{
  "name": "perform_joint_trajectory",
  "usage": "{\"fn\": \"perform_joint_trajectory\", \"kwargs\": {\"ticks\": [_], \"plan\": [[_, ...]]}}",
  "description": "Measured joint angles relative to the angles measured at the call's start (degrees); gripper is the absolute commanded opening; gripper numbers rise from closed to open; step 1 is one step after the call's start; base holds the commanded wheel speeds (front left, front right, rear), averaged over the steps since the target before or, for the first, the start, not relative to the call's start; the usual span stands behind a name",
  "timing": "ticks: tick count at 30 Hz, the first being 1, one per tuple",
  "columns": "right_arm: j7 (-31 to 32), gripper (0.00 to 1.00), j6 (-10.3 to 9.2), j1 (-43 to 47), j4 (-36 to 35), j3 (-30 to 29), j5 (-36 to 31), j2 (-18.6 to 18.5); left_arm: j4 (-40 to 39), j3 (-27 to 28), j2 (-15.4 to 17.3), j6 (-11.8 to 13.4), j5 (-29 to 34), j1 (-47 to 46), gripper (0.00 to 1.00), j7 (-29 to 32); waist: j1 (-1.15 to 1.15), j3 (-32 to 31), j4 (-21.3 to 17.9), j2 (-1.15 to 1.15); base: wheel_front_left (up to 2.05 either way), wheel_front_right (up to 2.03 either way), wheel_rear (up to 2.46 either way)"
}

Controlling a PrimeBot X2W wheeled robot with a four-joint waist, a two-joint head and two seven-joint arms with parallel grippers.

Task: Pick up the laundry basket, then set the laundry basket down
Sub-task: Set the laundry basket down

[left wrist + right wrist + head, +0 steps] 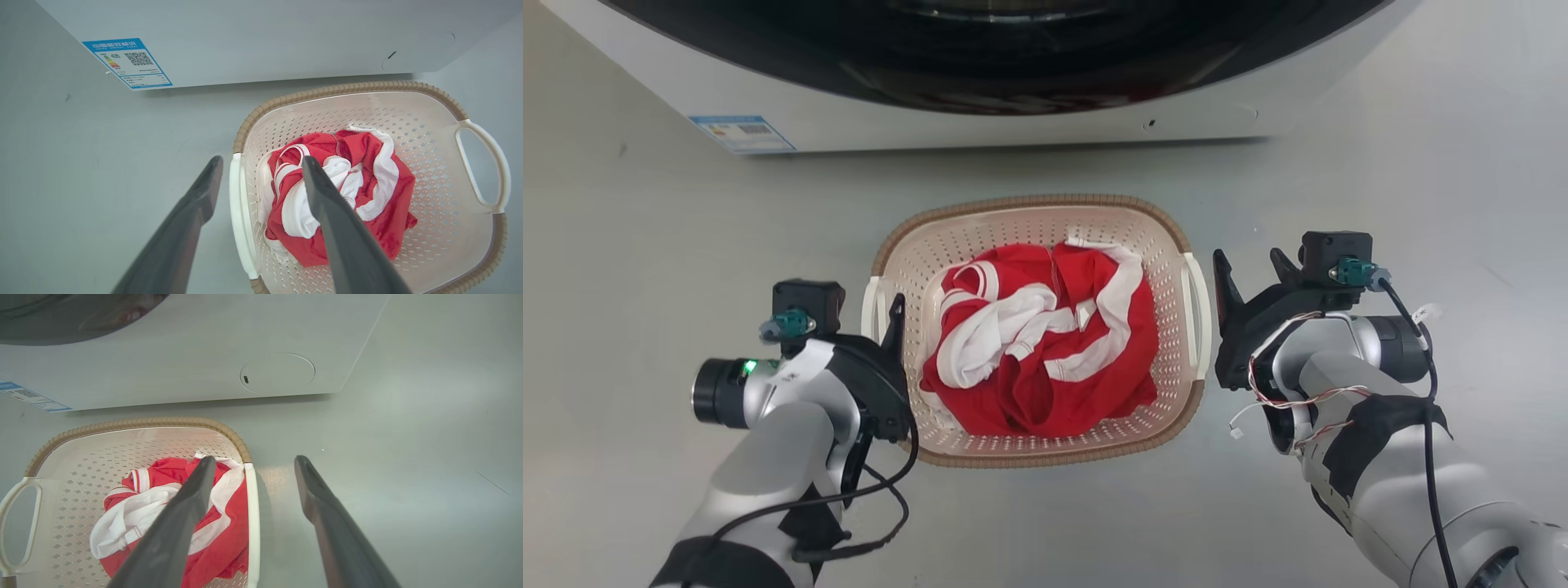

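Left pincer (261, 163) and right pincer (255, 461) both stand spread wide, gripping nothing, above the grey floor (645, 245). Ahead of both sets of fingertips stands the white washer (980, 122). Between the two pincers the laundry basket (1029, 214) rests on the floor, just short of the washer. A crumpled red and white garment (1045, 351) lies in it, inward of each pincer. The left pincer straddles the white left handle (239, 212) and the right pincer is near the right handle (253, 514); whether they touch, I cannot tell. A blue label (128, 61) sits on the washer, ahead of the left pincer.
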Motion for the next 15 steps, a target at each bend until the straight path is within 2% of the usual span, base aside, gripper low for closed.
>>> {"fn": "perform_joint_trajectory", "kwargs": {"ticks": [7, 15], "plan": [[-0.5, 1.0, 1.34, 1.7, 0.1, -1.3, 0.0, -0.1, -0.9, 1.7, 0.0, -1.0, -1.1, 3.9, 1.0, -1.0, 0.0, -4.6, 0.2, 0.0, 0.0, 0.0, 0.0], [-0.5, 1.0, 2.34, 6.0, -0.5, -3.5, 0.0, -0.9, -4.1, 4.2, 0.9, -0.8, -1.4, 8.7, 1.0, -1.0, -0.01, -10.8, 0.4, -0.01, 0.0, 0.0, 0.0]]}}
